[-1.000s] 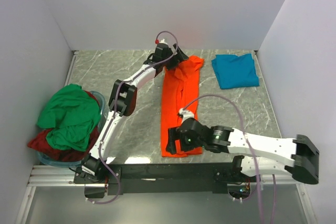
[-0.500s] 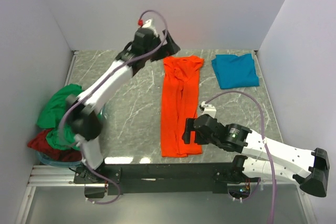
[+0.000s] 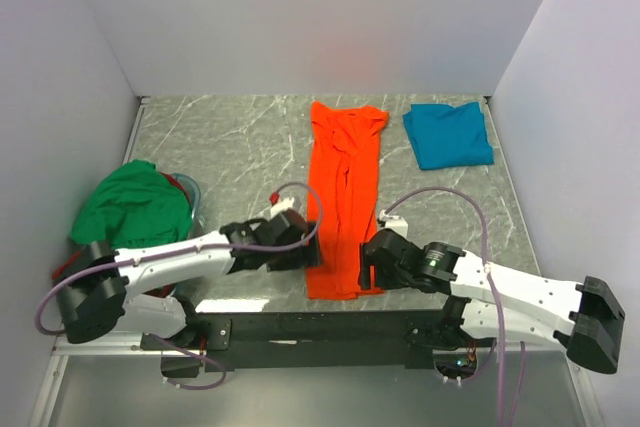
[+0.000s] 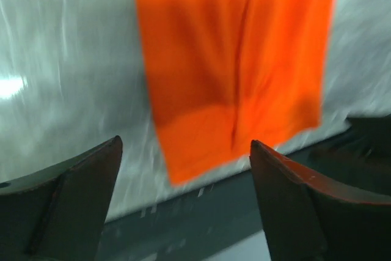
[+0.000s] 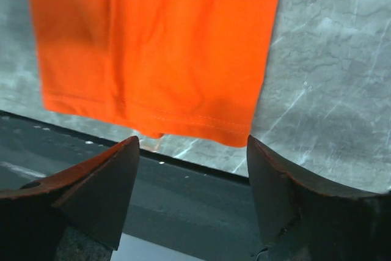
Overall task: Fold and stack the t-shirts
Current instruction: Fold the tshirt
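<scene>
The bright orange t-shirt (image 3: 342,197) lies flat as a long narrow strip down the table's middle, its hem at the near edge. My left gripper (image 3: 306,253) hangs open just left of that hem, and my right gripper (image 3: 371,269) hangs open just right of it. In the left wrist view the orange t-shirt (image 4: 235,71) lies beyond the open left gripper (image 4: 185,145). The right wrist view shows the stitched hem of the orange t-shirt (image 5: 159,53) beyond the open right gripper (image 5: 192,142). Neither holds cloth. A folded teal t-shirt (image 3: 448,134) rests at the back right.
A crumpled green t-shirt (image 3: 135,207) is heaped at the left in a blue-rimmed basket (image 3: 194,199), with a sliver of dark red cloth (image 3: 62,264) under it. The black rail (image 3: 320,327) runs along the table's near edge. White walls close the back and sides.
My left arm swung from the orange t-shirt's far end down to its near hem. My right gripper shifted off the hem to its right side. The t-shirt stays flat.
</scene>
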